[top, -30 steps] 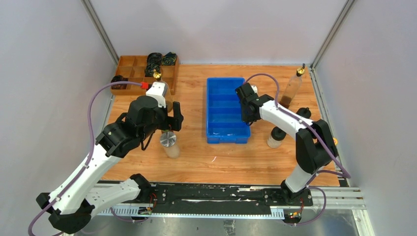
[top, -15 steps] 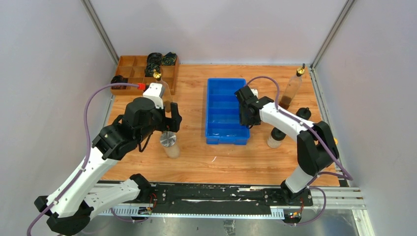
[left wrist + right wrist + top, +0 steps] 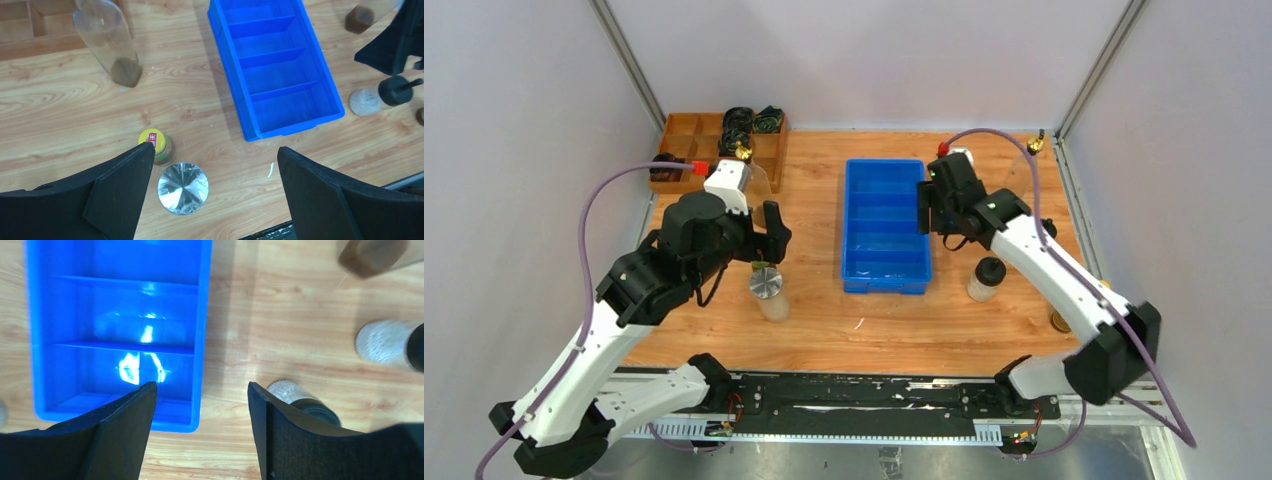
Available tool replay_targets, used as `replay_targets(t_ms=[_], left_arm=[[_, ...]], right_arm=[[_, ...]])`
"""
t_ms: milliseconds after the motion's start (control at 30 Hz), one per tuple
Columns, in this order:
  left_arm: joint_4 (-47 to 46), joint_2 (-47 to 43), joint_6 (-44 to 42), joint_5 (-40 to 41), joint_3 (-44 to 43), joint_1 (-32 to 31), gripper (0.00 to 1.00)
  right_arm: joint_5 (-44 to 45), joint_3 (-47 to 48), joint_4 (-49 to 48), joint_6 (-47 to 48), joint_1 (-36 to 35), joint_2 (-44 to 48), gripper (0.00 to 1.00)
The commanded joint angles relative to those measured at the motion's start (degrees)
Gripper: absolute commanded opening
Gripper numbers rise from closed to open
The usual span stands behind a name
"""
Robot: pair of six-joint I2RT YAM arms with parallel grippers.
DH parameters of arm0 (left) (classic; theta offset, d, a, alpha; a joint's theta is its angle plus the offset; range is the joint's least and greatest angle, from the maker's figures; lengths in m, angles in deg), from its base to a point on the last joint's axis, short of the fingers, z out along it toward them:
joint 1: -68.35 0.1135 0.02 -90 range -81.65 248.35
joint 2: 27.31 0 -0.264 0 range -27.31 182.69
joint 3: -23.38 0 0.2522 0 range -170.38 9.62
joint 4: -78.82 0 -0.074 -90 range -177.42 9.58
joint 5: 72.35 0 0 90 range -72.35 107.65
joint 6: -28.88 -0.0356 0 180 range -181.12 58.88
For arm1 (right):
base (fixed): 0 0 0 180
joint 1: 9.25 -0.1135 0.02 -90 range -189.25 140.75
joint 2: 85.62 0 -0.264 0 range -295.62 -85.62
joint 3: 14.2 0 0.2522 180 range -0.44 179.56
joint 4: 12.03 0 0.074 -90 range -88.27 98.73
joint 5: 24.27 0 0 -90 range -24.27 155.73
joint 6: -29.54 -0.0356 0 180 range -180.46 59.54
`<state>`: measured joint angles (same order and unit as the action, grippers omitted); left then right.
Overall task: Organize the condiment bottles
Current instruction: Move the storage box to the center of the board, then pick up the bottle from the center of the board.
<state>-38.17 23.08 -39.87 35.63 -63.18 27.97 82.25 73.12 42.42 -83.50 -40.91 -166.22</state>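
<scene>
The left gripper (image 3: 215,157) is hanging wide open over a silver-lidded glass shaker (image 3: 183,187) and a yellow-capped bottle (image 3: 155,145). The right gripper (image 3: 201,390) is hanging open, empty, over the rim of the blue plastic tray (image 3: 204,330).

The table (image 3: 60,100) looks like smooth light wood with visible grain, the blue bin (image 3: 120,305) is glossy plastic with bright reflections, the shaker lid (image 3: 183,187) is shiny faceted metal, and the tall bottle (image 3: 107,40) is clear and smooth.
</scene>
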Motion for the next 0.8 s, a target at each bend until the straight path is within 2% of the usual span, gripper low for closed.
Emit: replay_targets(t_ms=[0,233,433,600,767], left_arm=[[0.27,-1.75,0.08,-3.79,-2.82,-0.31,1.0],[0.14,-8.03,3.83,-7.16,1.08,-0.31,1.0],[-1.17,-7.97,5.93,-8.06,3.21,-0.31,1.0],[-4.61,-4.23,5.45,-7.09,2.78,-0.31,1.0],[-8.72,-1.06,3.99,-3.85,2.38,-0.31,1.0]], right_arm=[[-0.57,3.13,2.9,4.85,-1.21,9.1,0.77],[0.4,-3.53,2.64,5.59,-0.66,23.52,1.0],[0.08,-8.52,0.72,5.43,0.5,30.51,1.0],[1.1,-11.84,-1.46,6.02,0.51,31.11,1.0],[-4.3,-13.86,-5.09,5.98,0.49,31.57,1.0]])
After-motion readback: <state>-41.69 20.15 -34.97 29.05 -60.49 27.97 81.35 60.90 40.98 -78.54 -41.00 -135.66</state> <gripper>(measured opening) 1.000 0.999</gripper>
